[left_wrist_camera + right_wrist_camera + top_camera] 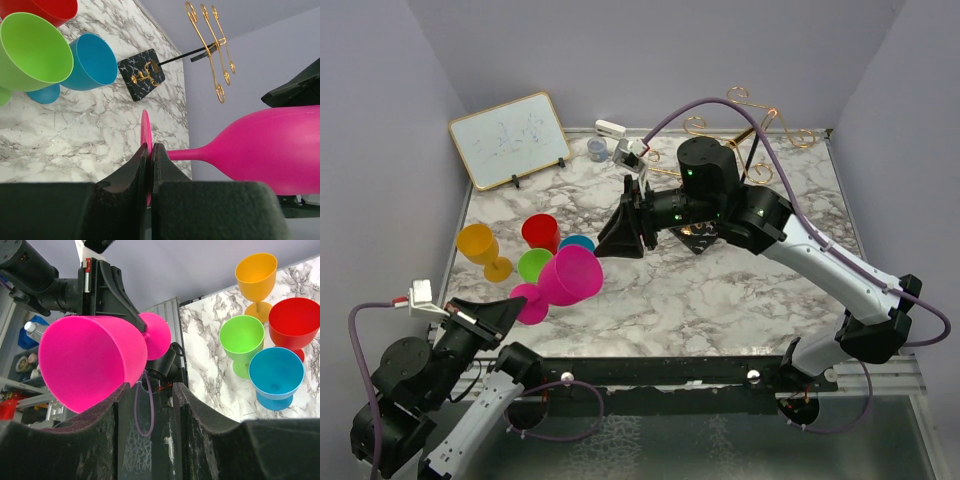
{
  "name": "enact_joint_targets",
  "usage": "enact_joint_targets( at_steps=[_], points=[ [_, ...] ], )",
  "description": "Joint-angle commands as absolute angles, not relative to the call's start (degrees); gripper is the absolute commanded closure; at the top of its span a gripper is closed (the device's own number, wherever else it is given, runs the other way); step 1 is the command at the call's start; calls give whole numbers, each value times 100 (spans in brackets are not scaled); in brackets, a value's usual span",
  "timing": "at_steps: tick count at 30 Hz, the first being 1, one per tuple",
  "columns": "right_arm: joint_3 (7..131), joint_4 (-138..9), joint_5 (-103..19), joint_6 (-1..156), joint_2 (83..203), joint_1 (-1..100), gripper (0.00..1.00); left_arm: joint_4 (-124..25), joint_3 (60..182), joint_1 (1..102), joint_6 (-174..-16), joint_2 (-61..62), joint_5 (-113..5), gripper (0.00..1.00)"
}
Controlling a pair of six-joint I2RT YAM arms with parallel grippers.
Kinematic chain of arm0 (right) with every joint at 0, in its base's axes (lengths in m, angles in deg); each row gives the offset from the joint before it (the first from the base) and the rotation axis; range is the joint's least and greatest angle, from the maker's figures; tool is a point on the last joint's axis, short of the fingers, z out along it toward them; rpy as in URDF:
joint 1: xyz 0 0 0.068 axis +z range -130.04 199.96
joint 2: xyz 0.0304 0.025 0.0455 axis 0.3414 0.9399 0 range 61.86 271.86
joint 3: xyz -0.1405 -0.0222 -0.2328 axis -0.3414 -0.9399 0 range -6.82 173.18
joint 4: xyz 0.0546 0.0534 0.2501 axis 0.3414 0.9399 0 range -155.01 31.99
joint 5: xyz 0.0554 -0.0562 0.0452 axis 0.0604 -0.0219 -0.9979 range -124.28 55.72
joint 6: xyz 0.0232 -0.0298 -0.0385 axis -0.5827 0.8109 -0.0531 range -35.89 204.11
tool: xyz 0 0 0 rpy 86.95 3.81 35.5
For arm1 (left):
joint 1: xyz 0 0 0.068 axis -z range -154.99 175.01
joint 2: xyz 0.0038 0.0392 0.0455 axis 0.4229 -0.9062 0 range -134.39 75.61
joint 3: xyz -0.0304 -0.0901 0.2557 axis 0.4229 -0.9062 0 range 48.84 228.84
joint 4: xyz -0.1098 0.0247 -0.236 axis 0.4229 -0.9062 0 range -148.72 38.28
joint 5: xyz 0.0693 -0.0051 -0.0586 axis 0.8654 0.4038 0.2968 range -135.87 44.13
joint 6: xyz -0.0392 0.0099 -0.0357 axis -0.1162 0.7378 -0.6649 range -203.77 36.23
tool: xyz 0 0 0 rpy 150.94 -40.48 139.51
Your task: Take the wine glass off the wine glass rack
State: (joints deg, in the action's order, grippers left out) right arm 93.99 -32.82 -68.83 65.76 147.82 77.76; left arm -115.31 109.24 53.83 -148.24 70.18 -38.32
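left pincer (150, 150) pinched tight on pink wine glass (270, 150) foot | right pincer (145, 405) gaping, holding nothing (as I see it) | glass apart from rack (142, 75)

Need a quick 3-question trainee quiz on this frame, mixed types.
1. True or false: the left pincer is shut on the round foot of the pink plastic wine glass.
2. The thin gold wire rack carries: A) no glass B) one glass C) four glasses.
3. Fill in: the right pincer stands ___ near the pink bowl.
Key: 1 true; 2 A; 3 open.
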Motion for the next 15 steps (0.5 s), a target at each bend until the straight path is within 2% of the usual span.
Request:
enact_joint_targets(
  at_steps=[1,15],
  points=[
    [9302,-3444,-6582,6529,14608,7814,62,-11475,10921,5342,-14721,6926,-3766,100],
    [9194,-3684,-6748,6408,14525,7831,62,-11528,11006,5332,-14600,6728,-3842,100]
  ],
)
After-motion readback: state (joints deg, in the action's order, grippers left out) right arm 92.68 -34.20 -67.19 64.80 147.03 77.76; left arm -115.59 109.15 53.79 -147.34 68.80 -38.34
